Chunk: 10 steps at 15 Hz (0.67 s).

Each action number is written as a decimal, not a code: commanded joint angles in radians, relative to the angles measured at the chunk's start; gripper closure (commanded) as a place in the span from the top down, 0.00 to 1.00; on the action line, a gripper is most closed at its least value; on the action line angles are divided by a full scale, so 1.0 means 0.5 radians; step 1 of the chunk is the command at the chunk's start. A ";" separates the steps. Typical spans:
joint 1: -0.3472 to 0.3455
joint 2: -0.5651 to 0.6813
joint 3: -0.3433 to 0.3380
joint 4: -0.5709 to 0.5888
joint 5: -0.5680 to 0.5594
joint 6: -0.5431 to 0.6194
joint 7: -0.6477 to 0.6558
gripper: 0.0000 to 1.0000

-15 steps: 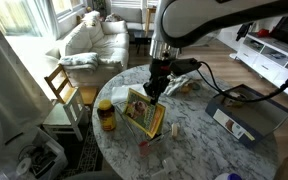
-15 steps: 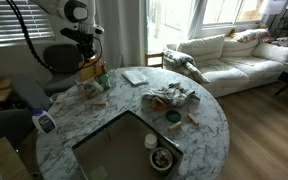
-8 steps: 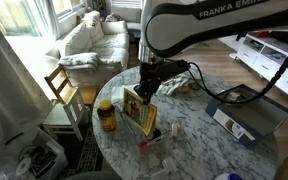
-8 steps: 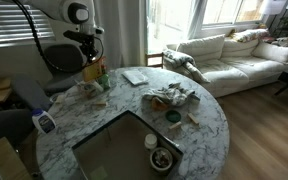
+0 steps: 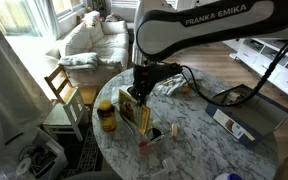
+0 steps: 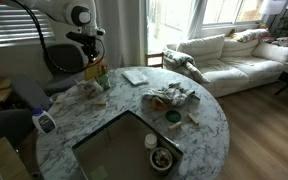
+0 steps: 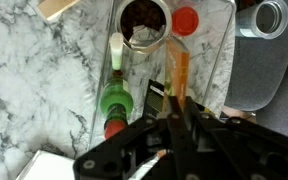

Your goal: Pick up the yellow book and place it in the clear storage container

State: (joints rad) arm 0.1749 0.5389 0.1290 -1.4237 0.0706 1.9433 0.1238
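My gripper (image 5: 140, 95) is shut on the yellow book (image 5: 134, 110) and holds it upright, nearly edge-on, just above the marble table. It also shows at the table's far left (image 6: 92, 72). In the wrist view the book is a thin orange-yellow edge (image 7: 180, 75) between the jaws (image 7: 176, 120). The clear storage container (image 6: 104, 135) lies on the table. In the wrist view its wall (image 7: 224, 60) frames a brown-filled jar (image 7: 144, 22), a red cap (image 7: 185, 20) and a green bottle (image 7: 114, 100) beyond the book.
A yellow-lidded jar (image 5: 106, 116) stands beside the book. White papers (image 6: 135, 76) and a heap of small things (image 6: 172, 97) lie on the table. A grey box (image 5: 246, 108) sits at one edge. A wooden chair (image 5: 64, 95) stands beside the table.
The arm has carried the book across the table towards the yellow-lidded jar, and the book has turned more upright and edge-on. The grip has not changed.
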 commanded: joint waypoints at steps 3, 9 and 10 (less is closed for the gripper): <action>0.033 0.131 -0.030 0.088 0.046 0.058 0.187 0.02; 0.103 0.199 -0.083 0.103 -0.034 0.091 0.373 0.02; 0.117 0.204 -0.096 0.107 -0.050 0.100 0.407 0.02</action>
State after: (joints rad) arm 0.2029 0.6039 0.1132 -1.4103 0.0700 1.9667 0.2656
